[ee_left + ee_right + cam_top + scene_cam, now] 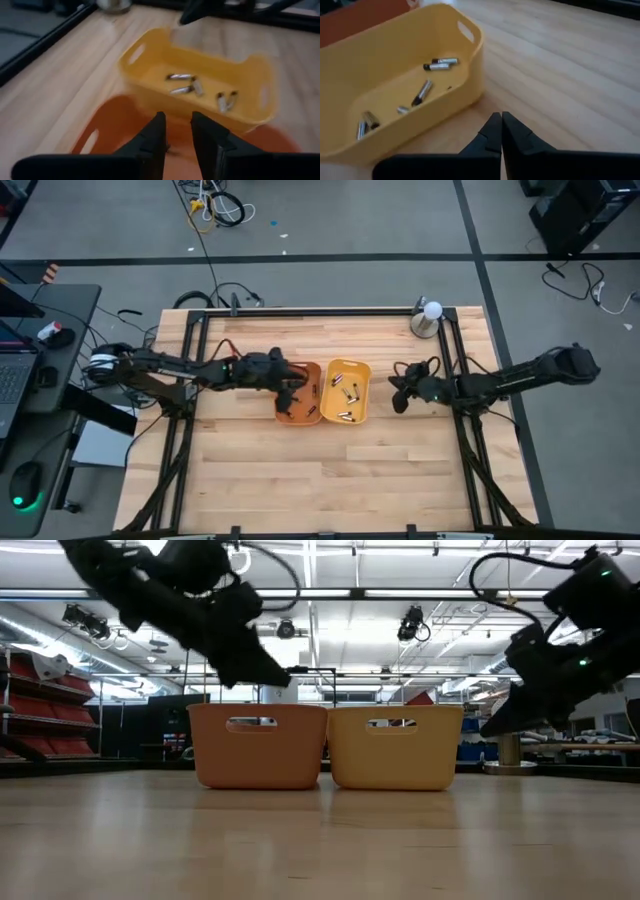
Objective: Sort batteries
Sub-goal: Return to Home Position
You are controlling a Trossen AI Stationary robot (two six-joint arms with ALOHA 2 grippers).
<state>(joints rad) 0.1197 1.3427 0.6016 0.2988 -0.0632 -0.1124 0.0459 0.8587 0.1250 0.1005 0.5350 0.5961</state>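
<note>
Jaws first: those of the right gripper (500,118) were seen pressed shut with nothing between them, while those of the left gripper (177,120) were held a little apart, likewise empty. The left gripper was poised over the orange bin (107,125); the right one was hung just beside the yellow bin (476,37), on its outer side. Silver batteries (440,64) were found lying flat on the yellow bin's floor, long axes pointed every which way, between the two grippers and toward the table's middle from the right jaws. Several batteries could be made out in the orange bin. No battery was spotted loose on the wooden table (300,480), so an unhindered pull-away was judged likely for both arms. A metal stand (426,322) was parked at the far corner; shelving (30,700) and strip lights (420,593) were seen beyond.
</note>
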